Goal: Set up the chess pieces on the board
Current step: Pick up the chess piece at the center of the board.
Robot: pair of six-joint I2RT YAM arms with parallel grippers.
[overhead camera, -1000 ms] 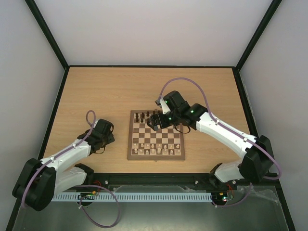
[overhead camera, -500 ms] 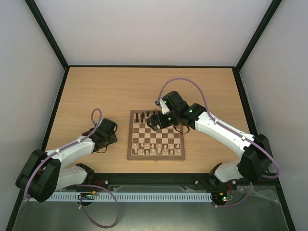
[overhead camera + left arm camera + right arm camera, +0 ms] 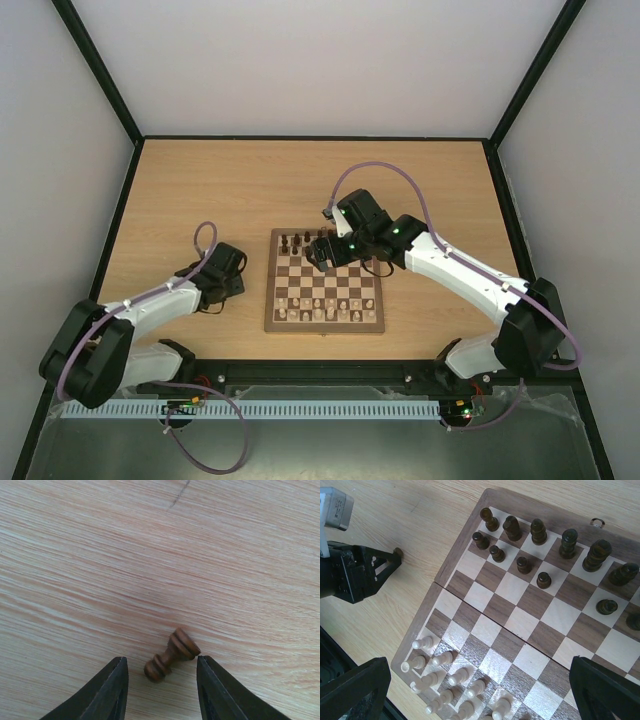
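A dark brown pawn (image 3: 170,655) lies on its side on the bare tabletop, left of the board (image 3: 325,327). My left gripper (image 3: 161,659) is open low over the table, with the pawn between its fingers; the base lies close to the right finger (image 3: 215,690). The pawn also shows in the right wrist view (image 3: 397,552). Several dark pieces (image 3: 300,242) stand in the board's two far rows (image 3: 538,531). My right gripper (image 3: 480,680) hangs wide open and empty above the board (image 3: 462,545), over its far middle in the top view (image 3: 325,250).
Pale pieces (image 3: 320,312) fill the board's two near rows (image 3: 442,680). The light-wood tabletop (image 3: 150,555) surrounds the board inside black-framed walls. The right arm stretches across the table's right half.
My left gripper has moved a little right and forward, toward the board's left edge. The right arm has hardly moved.
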